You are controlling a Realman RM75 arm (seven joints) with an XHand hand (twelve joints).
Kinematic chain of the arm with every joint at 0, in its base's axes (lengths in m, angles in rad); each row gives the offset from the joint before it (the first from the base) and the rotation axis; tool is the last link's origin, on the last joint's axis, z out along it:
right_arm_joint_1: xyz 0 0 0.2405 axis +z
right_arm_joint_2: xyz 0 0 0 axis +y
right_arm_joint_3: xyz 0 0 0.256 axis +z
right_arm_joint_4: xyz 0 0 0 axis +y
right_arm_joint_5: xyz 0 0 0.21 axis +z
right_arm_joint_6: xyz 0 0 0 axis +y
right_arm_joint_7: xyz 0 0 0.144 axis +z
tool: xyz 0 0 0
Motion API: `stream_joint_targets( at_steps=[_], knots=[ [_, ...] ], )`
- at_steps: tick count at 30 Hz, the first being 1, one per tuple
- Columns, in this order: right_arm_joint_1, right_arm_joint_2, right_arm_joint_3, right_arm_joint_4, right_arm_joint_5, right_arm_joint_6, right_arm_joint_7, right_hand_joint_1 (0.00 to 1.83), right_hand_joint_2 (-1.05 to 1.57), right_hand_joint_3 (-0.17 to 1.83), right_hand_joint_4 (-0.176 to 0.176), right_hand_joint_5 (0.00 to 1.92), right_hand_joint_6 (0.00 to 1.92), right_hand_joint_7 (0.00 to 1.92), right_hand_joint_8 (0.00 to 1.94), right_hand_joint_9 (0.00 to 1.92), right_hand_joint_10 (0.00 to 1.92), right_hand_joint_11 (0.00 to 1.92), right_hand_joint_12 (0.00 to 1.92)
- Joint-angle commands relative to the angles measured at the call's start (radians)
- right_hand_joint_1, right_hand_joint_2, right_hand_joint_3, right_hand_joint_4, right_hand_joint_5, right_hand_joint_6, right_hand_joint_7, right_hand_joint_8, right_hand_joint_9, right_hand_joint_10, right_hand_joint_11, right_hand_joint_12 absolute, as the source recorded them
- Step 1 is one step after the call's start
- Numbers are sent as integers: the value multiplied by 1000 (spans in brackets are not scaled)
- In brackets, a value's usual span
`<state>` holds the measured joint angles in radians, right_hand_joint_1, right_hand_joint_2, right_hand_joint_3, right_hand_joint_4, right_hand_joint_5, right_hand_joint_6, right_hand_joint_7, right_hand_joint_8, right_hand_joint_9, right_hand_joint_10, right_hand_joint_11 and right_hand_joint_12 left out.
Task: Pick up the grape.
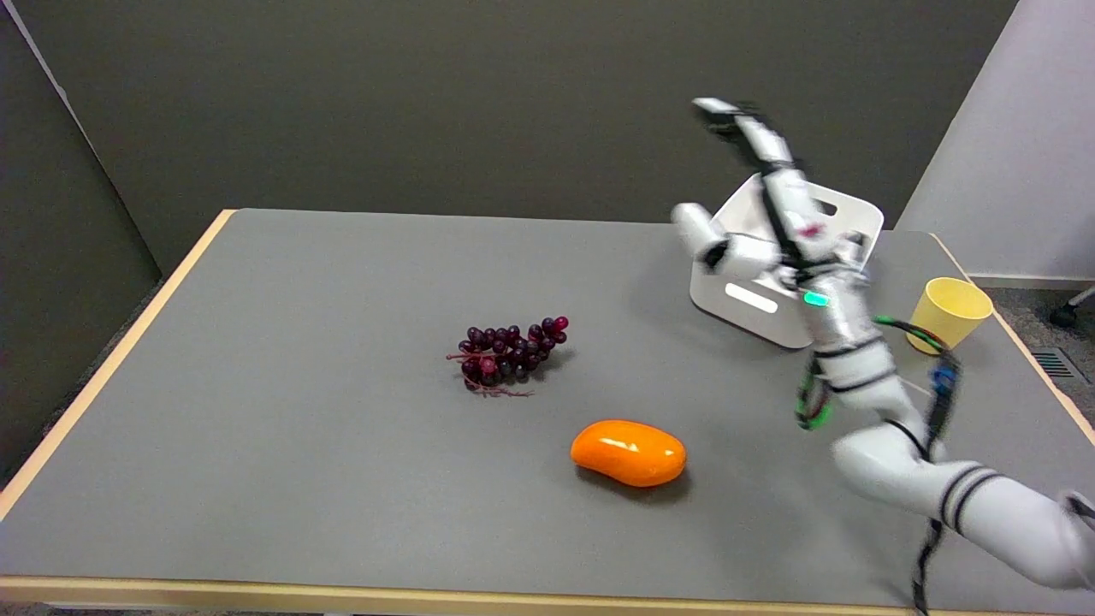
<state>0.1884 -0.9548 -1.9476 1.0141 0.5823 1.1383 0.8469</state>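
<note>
The robot hand point(774, 227) is hovering wide and empty at the far right, while the grape point(510, 352) is lying mid-bench point(282, 479), well apart to its left, so it is needing a leftward, lowering approach over the cluster's bulk.

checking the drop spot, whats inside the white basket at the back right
The right hand and its raised fingers stand in front of the white basket, covering most of its opening. Only a strip of bare white inner wall shows; whether anything lies inside cannot be told.
</note>
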Motion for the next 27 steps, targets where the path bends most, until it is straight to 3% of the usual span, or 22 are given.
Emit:
stream_joint_targets(
  at_steps=[1, 10, 14, 22, 27],
  knots=[
    [329, -178, -404, 345, -278, -751, -417, 438, 572, 962, 24, 117, 418, 160, 330, 113, 645, -1, 927],
    [212, -196, -404, 410, -273, -1063, -457, 366, 592, 850, -6, 135, 329, 192, 255, 107, 622, -1, 859],
    [123, -185, -329, 462, -270, -1144, -542, 356, 587, 830, -29, 135, 325, 191, 258, 91, 626, -1, 844],
    [-39, -151, -168, 482, -270, -1145, -578, 358, 585, 816, -49, 137, 326, 195, 269, 80, 642, -1, 828],
    [-25, -151, -164, 455, -277, -1143, -584, 400, 570, 877, -56, 128, 374, 201, 341, 92, 672, -1, 835]
  ],
)
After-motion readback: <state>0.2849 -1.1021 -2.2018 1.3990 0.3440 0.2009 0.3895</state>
